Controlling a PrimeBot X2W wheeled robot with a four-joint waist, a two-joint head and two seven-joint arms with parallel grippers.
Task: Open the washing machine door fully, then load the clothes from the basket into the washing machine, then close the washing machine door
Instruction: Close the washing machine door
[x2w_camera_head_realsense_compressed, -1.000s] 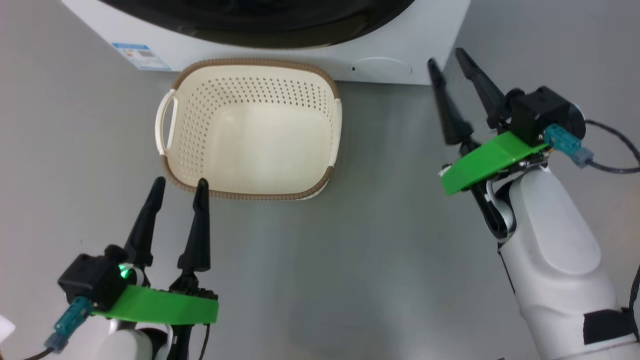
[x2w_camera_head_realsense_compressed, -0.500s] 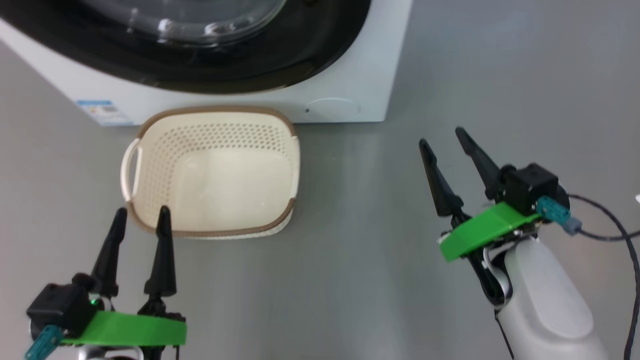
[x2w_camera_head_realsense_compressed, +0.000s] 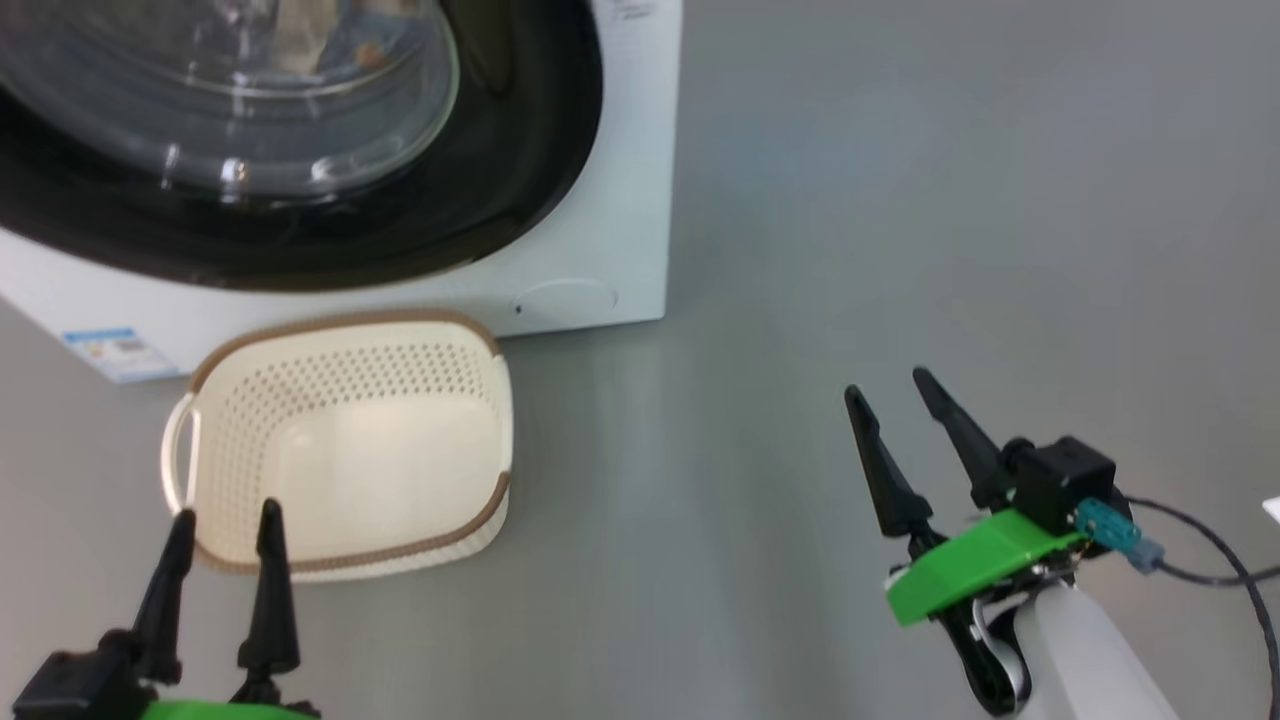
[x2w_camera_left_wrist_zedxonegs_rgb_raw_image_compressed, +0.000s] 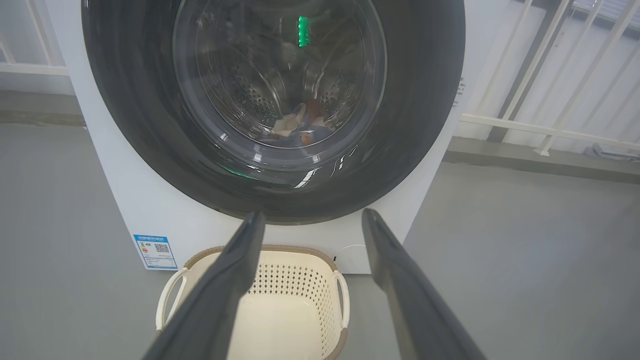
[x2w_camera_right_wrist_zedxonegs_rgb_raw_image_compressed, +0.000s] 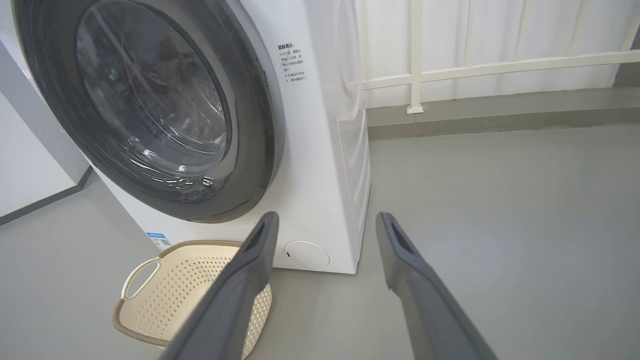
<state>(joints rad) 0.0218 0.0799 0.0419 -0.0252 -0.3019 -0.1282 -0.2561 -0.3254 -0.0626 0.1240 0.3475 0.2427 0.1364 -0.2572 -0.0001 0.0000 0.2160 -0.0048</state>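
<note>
Looking like you're finishing: door (x2w_camera_left_wrist_zedxonegs_rgb_raw_image_compressed: 415, 125) sitting shut, clothes (x2w_camera_left_wrist_zedxonegs_rgb_raw_image_compressed: 295, 125) lying inside the washer (x2w_camera_right_wrist_zedxonegs_rgb_raw_image_compressed: 320, 150), basket (x2w_camera_head_realsense_compressed: 340, 322) empty. Left gripper (x2w_camera_head_realsense_compressed: 225, 512) and right gripper (x2w_camera_head_realsense_compressed: 884, 383) are hanging wide, gripping nothing. Door's feeling stiff, glossy, slippery, I'm guessing, but you're not grabbing its edge.

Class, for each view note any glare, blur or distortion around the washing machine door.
Head view: white highlights streak the washing machine door. Left wrist view: a green glint on its glass; the clothes show dimly behind it. Right wrist view: reflections veil the interior, and the washing machine leans from wide-angle distortion.
</note>
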